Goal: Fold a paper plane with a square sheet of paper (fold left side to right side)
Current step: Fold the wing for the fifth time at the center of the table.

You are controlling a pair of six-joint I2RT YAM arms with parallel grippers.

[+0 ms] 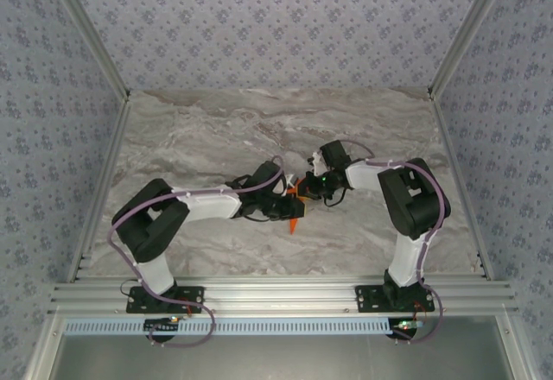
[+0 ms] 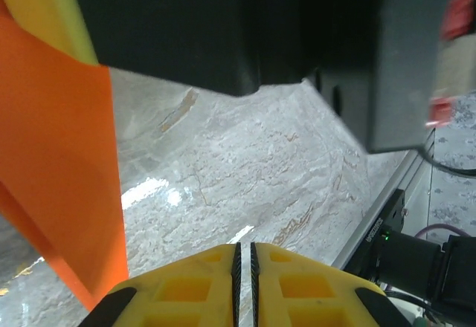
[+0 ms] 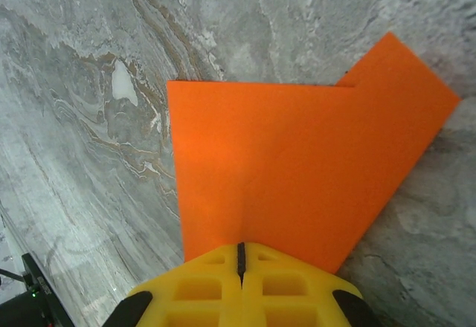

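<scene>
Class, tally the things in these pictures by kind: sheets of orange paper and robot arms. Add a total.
Orange folded paper: 1
Robot arms: 2, the left arm and the right arm
Total: 3

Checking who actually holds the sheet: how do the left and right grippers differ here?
The right gripper is shut on the edge of the square sheet of paper; the left gripper stands a thin slit apart, gripping nothing. The paper runs straight out from the right fingers but hangs off to one side of the left fingers. Both have yellow fingers.
</scene>
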